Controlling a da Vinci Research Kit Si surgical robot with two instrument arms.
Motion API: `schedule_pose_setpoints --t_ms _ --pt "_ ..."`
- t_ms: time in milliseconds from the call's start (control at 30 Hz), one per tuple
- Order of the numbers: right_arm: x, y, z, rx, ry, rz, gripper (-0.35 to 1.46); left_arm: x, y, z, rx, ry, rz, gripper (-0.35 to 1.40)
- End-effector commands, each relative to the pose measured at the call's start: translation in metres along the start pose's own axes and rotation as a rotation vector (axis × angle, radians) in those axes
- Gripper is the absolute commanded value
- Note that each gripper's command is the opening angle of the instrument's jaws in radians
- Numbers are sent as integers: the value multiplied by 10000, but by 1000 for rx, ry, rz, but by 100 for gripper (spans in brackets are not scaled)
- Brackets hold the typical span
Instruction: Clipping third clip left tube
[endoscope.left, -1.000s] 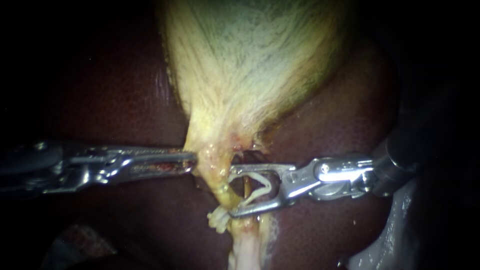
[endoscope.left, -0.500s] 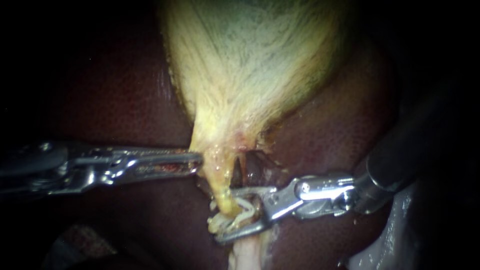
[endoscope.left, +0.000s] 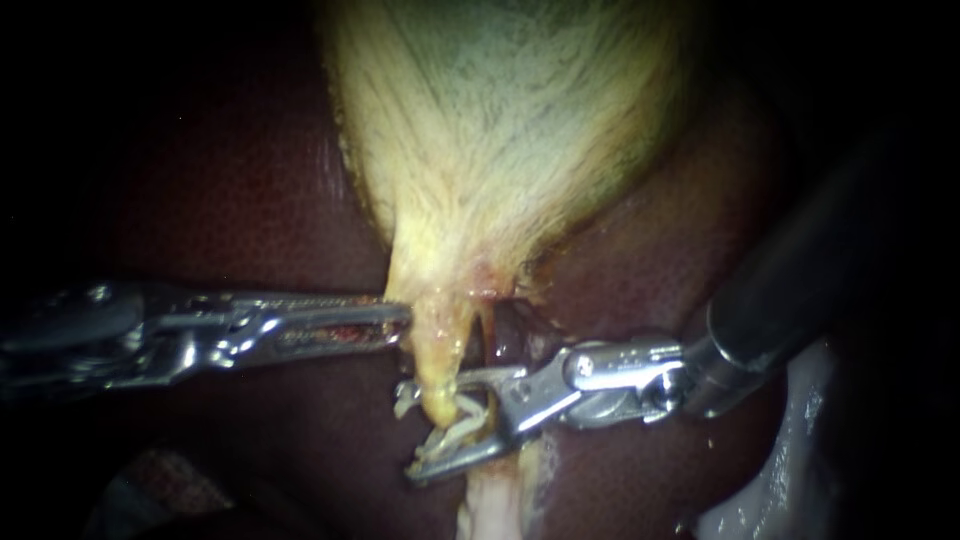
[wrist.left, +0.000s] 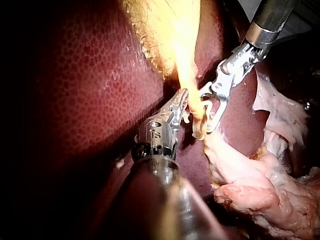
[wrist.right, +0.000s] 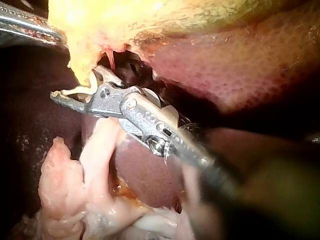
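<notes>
The pale yellow gallbladder (endoscope.left: 500, 150) narrows to a neck that runs down into a thin yellow tube (endoscope.left: 440, 395). My left instrument (endoscope.left: 398, 322) comes in level from the left, its jaws shut on the side of that neck; the left wrist view shows the same grip (wrist.left: 182, 99). My right instrument (endoscope.left: 408, 430) reaches in from the right with its jaws open astride the tube. A white clip (endoscope.left: 468, 425) sits in the gap between them against the tube. In the right wrist view the jaws (wrist.right: 75, 85) show under the yellow tissue, the clip (wrist.right: 80, 91) inside them.
Dark red liver (endoscope.left: 220, 200) surrounds the gallbladder on both sides. A dark hollow (endoscope.left: 512, 335) opens just behind the neck. Pale loose tissue (endoscope.left: 490, 510) trails below the tube and spreads wide in the left wrist view (wrist.left: 260, 185). More pale tissue (endoscope.left: 780, 470) lies lower right.
My right instrument has slid left and slightly down, so its open jaws with the clip now straddle the tube. The left instrument has held its grip, barely shifting.
</notes>
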Motion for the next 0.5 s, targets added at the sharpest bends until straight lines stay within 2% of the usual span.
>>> schedule_pose_setpoints --t_ms 33,233,500 --pt "4 1 -2 -1 7 -7 54 0 0 0 1 0 0 -35" --pt "21 -3 -9 -5 17 -20 52 0 0 0 1 0 0 -35" --pt "21 -2 -9 -5 20 -26 49 0 0 0 1 0 0 -35"
